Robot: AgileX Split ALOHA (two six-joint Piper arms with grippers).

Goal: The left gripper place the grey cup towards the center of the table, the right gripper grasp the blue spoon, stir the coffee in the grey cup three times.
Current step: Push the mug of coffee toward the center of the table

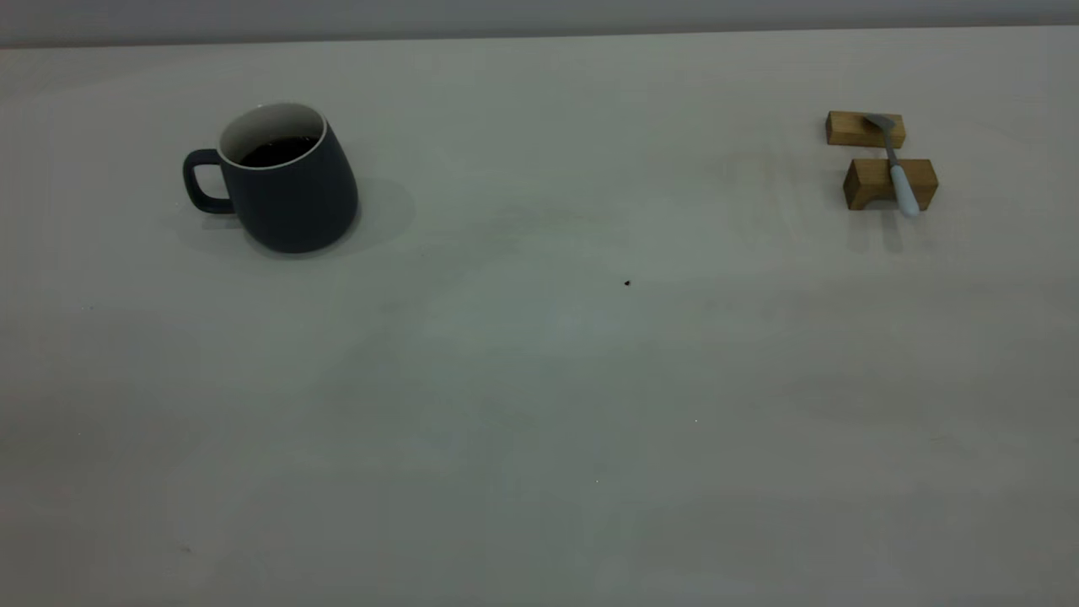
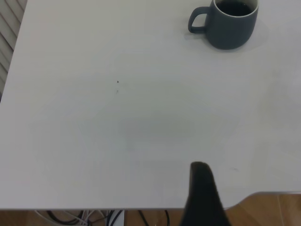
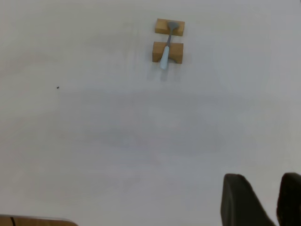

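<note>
Rounded slate-grey cup (image 1: 282, 181) upright; slim blue spoon (image 1: 897, 166) across wooden blocks (image 1: 889, 183).

Matt surfaces, wood and metal

The table (image 1: 539, 405) looks matt off-white; the grey cup (image 1: 291, 198) seems matt-glazed ceramic; the blue spoon (image 1: 899, 169) has a metal neck, resting on bare wooden blocks (image 1: 872, 184).

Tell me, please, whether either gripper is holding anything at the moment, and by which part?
Nothing is held. The grey cup stands alone on the table, and the blue spoon lies across two wooden blocks, both far from the grippers.
</note>
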